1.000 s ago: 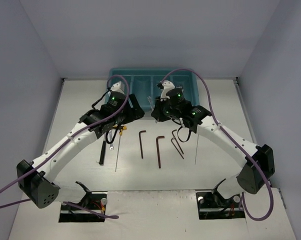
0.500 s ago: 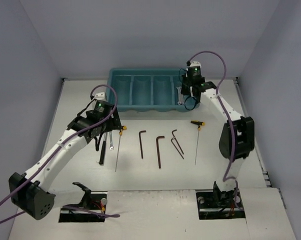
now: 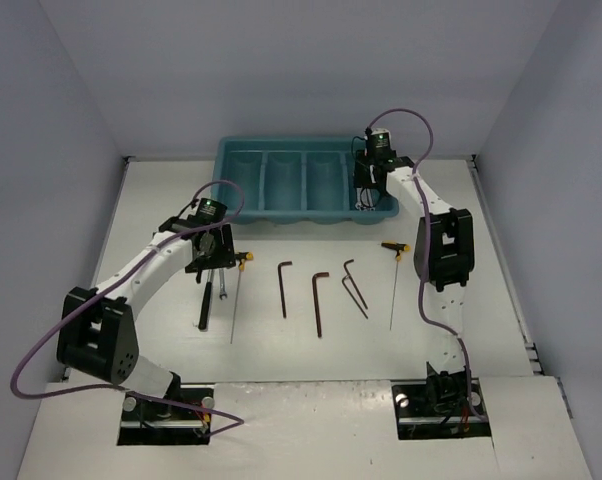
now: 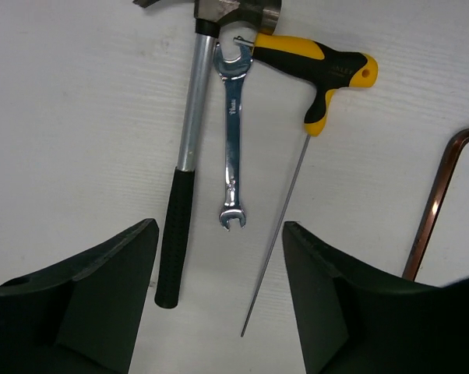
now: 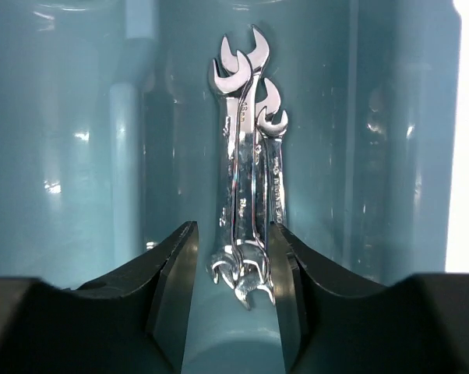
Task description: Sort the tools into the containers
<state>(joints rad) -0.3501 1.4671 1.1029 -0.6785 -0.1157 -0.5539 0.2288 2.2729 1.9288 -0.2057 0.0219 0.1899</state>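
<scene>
My left gripper (image 4: 219, 230) is open and empty. It hovers above a black-handled hammer (image 4: 178, 226), a silver wrench (image 4: 233, 148) and a yellow-black T-handle driver (image 4: 320, 70) lying side by side on the table. In the top view it (image 3: 212, 260) is over the hammer's head end. My right gripper (image 5: 230, 241) is open, low in the rightmost compartment of the teal tray (image 3: 306, 143). A stack of silver wrenches (image 5: 250, 156) lies there, its near ends between the jaws. The right gripper also shows in the top view (image 3: 365, 195).
Four reddish-brown hex keys (image 3: 284, 285) (image 3: 319, 300) (image 3: 354, 285) lie mid-table in front of the tray. A second T-handle driver (image 3: 394, 275) lies to their right. One hex key edge shows in the left wrist view (image 4: 437, 195). The tray's other three compartments look bare.
</scene>
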